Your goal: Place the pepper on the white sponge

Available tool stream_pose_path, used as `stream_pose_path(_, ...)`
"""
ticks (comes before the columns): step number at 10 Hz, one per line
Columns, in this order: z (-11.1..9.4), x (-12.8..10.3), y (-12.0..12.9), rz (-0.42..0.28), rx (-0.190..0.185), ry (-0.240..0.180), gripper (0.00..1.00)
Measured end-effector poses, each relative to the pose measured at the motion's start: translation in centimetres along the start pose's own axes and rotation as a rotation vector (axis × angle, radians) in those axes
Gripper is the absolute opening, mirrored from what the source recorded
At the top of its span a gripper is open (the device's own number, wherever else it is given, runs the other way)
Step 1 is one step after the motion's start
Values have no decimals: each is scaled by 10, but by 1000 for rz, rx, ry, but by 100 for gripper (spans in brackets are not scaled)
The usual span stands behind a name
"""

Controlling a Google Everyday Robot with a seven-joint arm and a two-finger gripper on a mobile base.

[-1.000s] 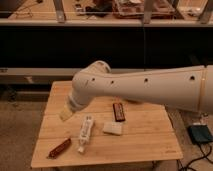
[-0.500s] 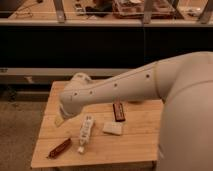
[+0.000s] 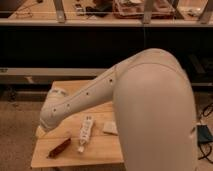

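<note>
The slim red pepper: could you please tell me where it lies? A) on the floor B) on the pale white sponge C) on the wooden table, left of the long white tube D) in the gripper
C: the slim red pepper lies on the wooden table left of the long white tube, apart from the pale white sponge; the gripper is over the table's left edge.

pepper (image 3: 60,147): dark red. white sponge (image 3: 110,127): pale off-white. table (image 3: 100,154): light wood, plank-lined. arm (image 3: 85,97): cream-white, small dark dots. gripper (image 3: 42,131): pale, at table's left edge. tube (image 3: 86,131): white.
</note>
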Motion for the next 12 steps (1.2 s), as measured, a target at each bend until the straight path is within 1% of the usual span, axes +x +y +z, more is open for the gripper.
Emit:
stream_pose_path(2, 10, -6, -18, -118, 51, 4, 69)
stream_pose_path(3, 12, -10, -20, -143, 66, 7, 69)
stream_pose_path(5, 13, -10, -26, -165, 81, 9, 69)
stream_pose_path(11, 14, -11, -25, -168, 80, 8, 69)
stream_pose_path(12, 15, -13, -25, -184, 79, 1, 69)
